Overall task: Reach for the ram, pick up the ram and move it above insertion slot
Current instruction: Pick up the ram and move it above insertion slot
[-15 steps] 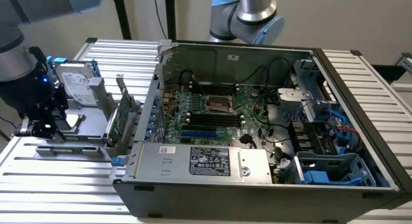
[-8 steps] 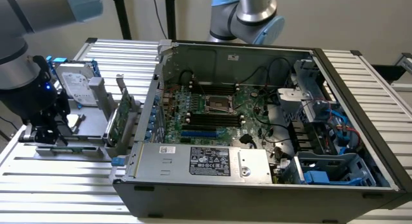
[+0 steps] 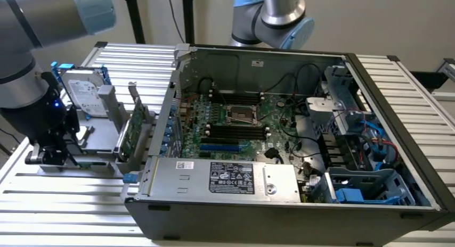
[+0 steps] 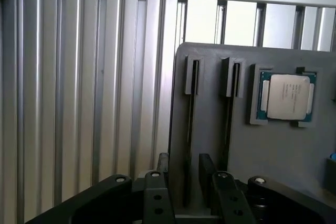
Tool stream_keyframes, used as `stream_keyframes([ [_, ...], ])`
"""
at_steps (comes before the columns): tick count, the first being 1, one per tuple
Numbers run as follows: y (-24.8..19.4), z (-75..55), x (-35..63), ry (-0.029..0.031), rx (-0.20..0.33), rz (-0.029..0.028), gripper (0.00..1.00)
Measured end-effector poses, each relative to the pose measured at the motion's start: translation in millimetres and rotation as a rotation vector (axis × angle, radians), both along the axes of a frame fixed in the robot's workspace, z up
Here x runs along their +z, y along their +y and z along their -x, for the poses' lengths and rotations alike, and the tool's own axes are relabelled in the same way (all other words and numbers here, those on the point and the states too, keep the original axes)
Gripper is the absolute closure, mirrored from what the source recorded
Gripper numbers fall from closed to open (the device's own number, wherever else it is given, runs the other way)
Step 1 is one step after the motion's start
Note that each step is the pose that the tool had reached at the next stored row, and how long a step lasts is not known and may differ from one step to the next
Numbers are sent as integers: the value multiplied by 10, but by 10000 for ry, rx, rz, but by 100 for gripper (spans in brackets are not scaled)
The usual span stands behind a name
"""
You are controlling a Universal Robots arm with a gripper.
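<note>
While fingers (image 4: 206, 167) gape, ram (image 4: 188, 145) sits between.

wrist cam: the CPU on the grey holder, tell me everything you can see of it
The CPU is a square chip with a dull silver metal lid over a green board that shows as a rim around it. The lid carries faint print, too small to read. It lies flat, lid up, in a recess of the grey holder, whose raised edges frame it. Two narrow slots run beside it. Only the holder touches it. The open pincer is apart from it, at the slot farther from the chip.
</note>
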State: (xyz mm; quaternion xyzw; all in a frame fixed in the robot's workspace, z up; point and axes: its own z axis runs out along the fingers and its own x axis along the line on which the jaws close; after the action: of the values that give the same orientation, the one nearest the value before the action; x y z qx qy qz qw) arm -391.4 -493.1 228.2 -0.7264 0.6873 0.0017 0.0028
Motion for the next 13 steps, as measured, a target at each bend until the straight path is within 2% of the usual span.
stream_keyframes([
  [10, -1, -16, -182, -1, 1, -1, 64],
  [13, 24, -15, -201, 0, 0, 0, 64],
])
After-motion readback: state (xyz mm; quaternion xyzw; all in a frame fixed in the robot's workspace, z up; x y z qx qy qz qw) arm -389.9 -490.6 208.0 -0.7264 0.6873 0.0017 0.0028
